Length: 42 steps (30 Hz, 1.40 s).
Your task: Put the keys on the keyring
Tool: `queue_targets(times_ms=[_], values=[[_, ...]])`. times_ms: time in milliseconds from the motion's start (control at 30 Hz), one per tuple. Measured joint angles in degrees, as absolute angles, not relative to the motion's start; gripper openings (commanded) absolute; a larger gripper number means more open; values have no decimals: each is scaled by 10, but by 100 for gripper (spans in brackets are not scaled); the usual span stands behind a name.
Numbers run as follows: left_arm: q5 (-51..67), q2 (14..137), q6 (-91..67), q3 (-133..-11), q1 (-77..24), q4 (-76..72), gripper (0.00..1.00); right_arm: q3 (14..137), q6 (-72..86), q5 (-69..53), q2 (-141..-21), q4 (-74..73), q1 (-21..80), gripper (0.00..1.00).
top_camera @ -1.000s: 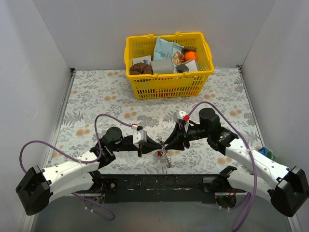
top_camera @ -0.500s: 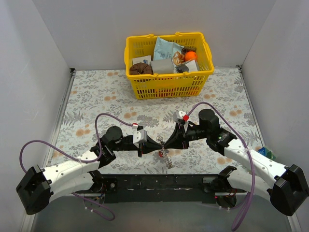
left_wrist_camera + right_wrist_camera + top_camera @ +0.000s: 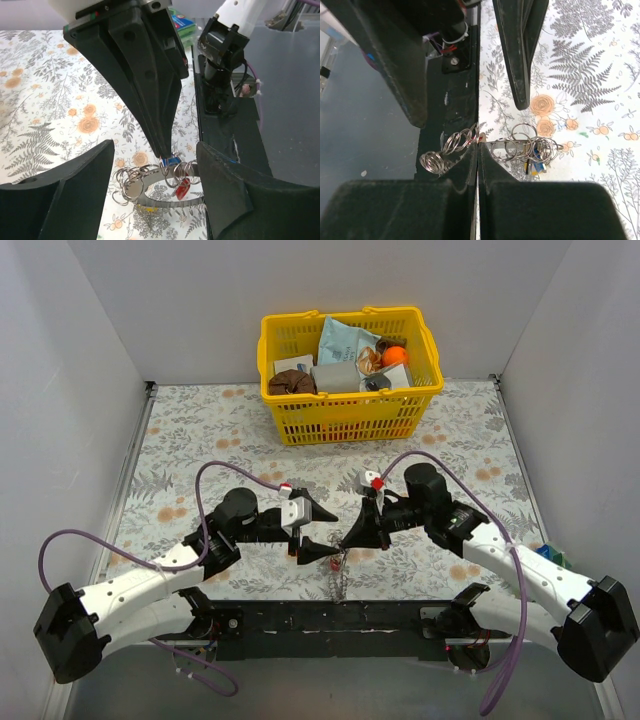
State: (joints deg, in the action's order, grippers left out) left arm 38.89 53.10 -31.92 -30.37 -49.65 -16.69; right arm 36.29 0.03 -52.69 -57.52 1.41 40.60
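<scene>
We see a white tablecloth (image 3: pixel 200 440) printed with grey ferns and orange blossoms — and a bright yellow basket (image 3: pixel 340 420). The left gripper (image 3: pixel 324 532) and right gripper (image 3: pixel 345 538) are black, the arms (image 3: pixel 130 590) white, their cables (image 3: pixel 235 465) purple. The keyring (image 3: pixel 150 195) is silver-grey; we make out a red key (image 3: pixel 182 190) and a blue key (image 3: pixel 172 161).

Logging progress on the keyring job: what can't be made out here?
How many keys: tiny in top view, overlapping small rings in wrist views.
Whether any key is threaded on the keyring: left wrist view, tangle hides it.
What the right gripper pinches: right wrist view, its fingers cover it.
</scene>
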Motion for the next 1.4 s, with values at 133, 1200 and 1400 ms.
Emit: queue_targets(times_ms=[133, 1200, 1400], values=[[368, 531, -294, -347, -496, -89, 66, 415, -49, -501, -601, -78, 406, 1], [429, 700, -249, -445, -497, 53, 0, 481, -137, -447, -628, -235, 417, 15], [421, 679, -281, -397, -497, -15, 0, 454, -109, -439, -594, -194, 417, 47]])
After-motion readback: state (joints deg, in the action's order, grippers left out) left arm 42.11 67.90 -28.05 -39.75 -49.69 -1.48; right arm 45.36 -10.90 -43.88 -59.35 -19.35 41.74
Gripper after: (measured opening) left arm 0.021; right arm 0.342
